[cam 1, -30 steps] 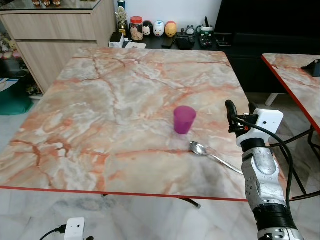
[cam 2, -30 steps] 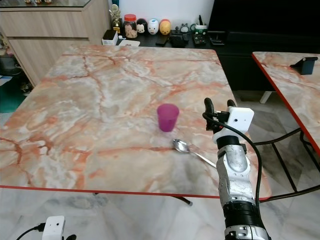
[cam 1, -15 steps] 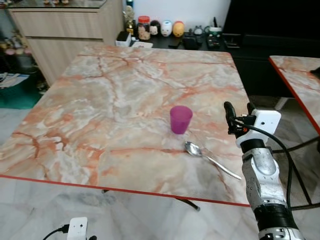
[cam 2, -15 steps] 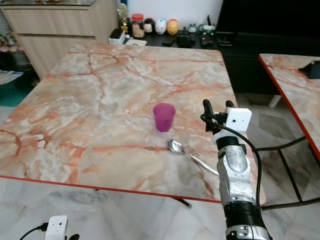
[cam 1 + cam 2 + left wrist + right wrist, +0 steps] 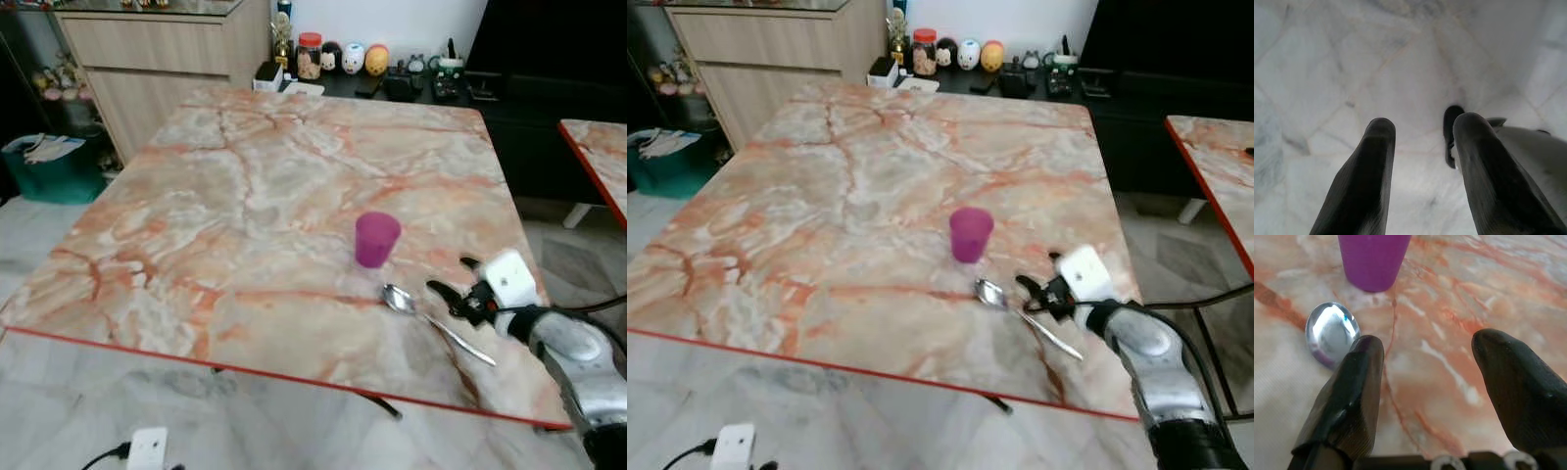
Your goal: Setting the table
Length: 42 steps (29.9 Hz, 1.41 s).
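A purple cup stands upright on the marble table, toward its right front. A metal spoon lies just in front of the cup, its bowl toward the cup and its handle running to the front right. My right gripper is open, low over the table just right of the spoon's bowl, with nothing between its fingers. In the right wrist view, the spoon's bowl lies beside one finger and the cup stands beyond. My left gripper hangs open over the marble floor.
A second marble table stands to the right across a narrow gap. Behind are a wooden cabinet and a dark low unit with jars and figurines. A teal bin sits at far left. The near table edge is red.
The camera has shifted. My right arm has swung down from upright, bringing the open gripper low beside the spoon. Cup and spoon have not moved on the table.
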{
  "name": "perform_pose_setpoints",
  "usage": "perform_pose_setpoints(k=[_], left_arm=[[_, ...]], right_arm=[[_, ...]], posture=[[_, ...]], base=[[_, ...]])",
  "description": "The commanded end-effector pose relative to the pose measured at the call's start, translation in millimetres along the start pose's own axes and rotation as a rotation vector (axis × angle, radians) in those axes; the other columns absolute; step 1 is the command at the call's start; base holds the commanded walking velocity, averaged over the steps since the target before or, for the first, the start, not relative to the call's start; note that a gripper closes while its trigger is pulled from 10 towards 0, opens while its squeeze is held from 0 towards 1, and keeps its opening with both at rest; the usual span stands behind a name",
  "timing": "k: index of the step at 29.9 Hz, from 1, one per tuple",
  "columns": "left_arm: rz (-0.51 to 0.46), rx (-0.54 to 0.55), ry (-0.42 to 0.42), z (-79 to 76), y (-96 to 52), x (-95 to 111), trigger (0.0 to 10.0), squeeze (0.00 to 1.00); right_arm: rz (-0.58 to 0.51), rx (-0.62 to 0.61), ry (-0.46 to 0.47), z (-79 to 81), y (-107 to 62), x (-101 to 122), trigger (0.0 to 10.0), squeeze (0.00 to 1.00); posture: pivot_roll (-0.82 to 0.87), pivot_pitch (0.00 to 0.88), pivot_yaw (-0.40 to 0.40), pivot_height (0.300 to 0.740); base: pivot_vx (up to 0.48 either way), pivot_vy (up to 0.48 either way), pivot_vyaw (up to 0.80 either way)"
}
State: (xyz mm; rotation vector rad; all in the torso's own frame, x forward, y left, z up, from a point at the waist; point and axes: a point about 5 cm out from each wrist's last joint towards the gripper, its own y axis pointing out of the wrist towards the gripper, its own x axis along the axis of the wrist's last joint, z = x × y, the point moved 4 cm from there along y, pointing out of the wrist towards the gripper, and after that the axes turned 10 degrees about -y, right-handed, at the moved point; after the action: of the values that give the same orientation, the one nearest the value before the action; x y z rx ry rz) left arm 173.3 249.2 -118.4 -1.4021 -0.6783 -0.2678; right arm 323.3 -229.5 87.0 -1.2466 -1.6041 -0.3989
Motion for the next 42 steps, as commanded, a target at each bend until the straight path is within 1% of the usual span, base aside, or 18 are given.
perform_pose_setpoints(k=[1,2,4,5,7,10,11,12,17,20,24,25,28,29,32,34,38,42], left_arm=[[0.012,-0.013,0.017,-3.9,0.3,-2,10.0,0.0],[0.013,-0.015,0.018,-4.0,0.3,-2,10.0,0.0],[0.013,-0.016,0.017,-4.1,0.3,-2,10.0,0.0],[0.012,-0.017,0.016,-4.3,0.3,-2,10.0,0.0],[0.012,-0.018,0.015,-4.3,0.3,-2,10.0,0.0],[0.011,-0.018,0.012,-4.5,0.4,-1,10.0,0.0],[0.011,-0.018,0.01,-4.6,0.4,-1,10.0,0.0],[0.012,-0.019,0.009,-4.6,0.5,-1,10.0,0.0],[0.016,-0.022,0.007,-5.1,0.8,0,10.0,0.0],[0.017,-0.025,0.002,-5.3,1.0,0,10.0,0.0],[0.016,-0.024,-0.003,-5.1,1.0,0,10.0,0.0],[0.016,-0.025,-0.004,-5.0,1.0,1,10.0,0.0],[0.016,-0.026,-0.003,-5.0,1.1,1,10.0,0.0],[0.017,-0.026,-0.003,-5.0,1.1,1,10.0,0.0],[0.018,-0.028,0.0,-5.0,1.2,1,10.0,0.0],[0.019,-0.028,0.0,-4.8,1.2,1,10.0,0.0],[0.021,-0.028,0.0,-4.2,1.1,1,10.0,0.0],[0.022,-0.029,0.0,-4.0,1.1,1,10.0,0.0]], right_arm=[[-0.083,-0.036,0.006,-6.9,2.3,20,10.0,0.0],[-0.106,-0.018,0.031,-1.9,3.8,24,10.0,0.0],[-0.126,0.026,0.035,6.4,4.4,27,10.0,0.0],[-0.119,0.084,0.029,14.7,4.4,25,10.0,0.0],[-0.111,0.105,0.025,16.6,4.2,24,10.0,0.0],[-0.09,0.187,0.038,20.5,1.9,22,10.0,0.0],[-0.061,0.248,0.019,25.9,0.2,18,10.0,0.0],[-0.048,0.267,0.011,27.4,-0.5,16,10.0,0.0],[0.033,0.305,-0.034,22.7,2.6,5,10.0,0.0],[0.041,0.343,-0.041,22.1,6.0,6,10.0,0.0],[0.042,0.344,-0.035,19.7,9.4,6,10.0,0.0],[0.051,0.334,-0.024,17.3,12.0,4,10.0,0.09],[0.064,0.294,-0.005,12.2,15.7,0,10.0,0.05],[0.068,0.268,0.029,10.4,17.4,-2,10.0,0.0],[0.1,0.258,0.091,11.5,17.2,-10,10.0,0.0],[0.113,0.26,0.093,13.1,16.4,-14,10.0,0.0],[0.088,0.259,0.137,15.2,17.2,-14,10.0,0.0],[0.085,0.271,0.135,17.1,16.8,-14,10.0,0.0]], posture=[[-0.05,0.0,-0.023,0.74],[-0.05,0.0,-0.023,0.74],[-0.04,0.0,-0.023,0.74],[-0.04,0.0,-0.023,0.74],[-0.04,0.0,-0.023,0.74],[-0.04,0.0,-0.019,0.74],[-0.05,0.0,-0.014,0.74],[-0.05,0.0,-0.013,0.74],[-0.05,0.0,-0.008,0.74],[-0.04,0.0,-0.008,0.74],[-0.04,0.0,-0.008,0.74],[-0.04,0.0,-0.004,0.74],[-0.04,0.0,-0.004,0.74],[-0.04,0.0,-0.003,0.74],[-0.03,0.0,-0.004,0.74],[-0.03,0.0,-0.004,0.74],[-0.03,0.0,-0.001,0.74],[-0.03,0.0,0.001,0.74]], base=[[0.0,0.0,0.0],[0.0,0.0,0.0],[0.0,0.0,0.0],[0.0,0.0,0.0],[0.0,0.0,0.0],[0.0,0.0,0.0],[0.0,0.0,0.0],[0.0,0.0,0.0],[0.0,0.0,0.0],[0.0,0.0,0.0],[0.0,0.0,0.0],[0.0,0.0,0.0],[0.0,0.0,0.0],[0.0,0.0,0.0],[0.0,0.0,0.0],[0.0,0.0,0.0],[0.0,0.0,0.0],[0.0,0.0,0.0]])
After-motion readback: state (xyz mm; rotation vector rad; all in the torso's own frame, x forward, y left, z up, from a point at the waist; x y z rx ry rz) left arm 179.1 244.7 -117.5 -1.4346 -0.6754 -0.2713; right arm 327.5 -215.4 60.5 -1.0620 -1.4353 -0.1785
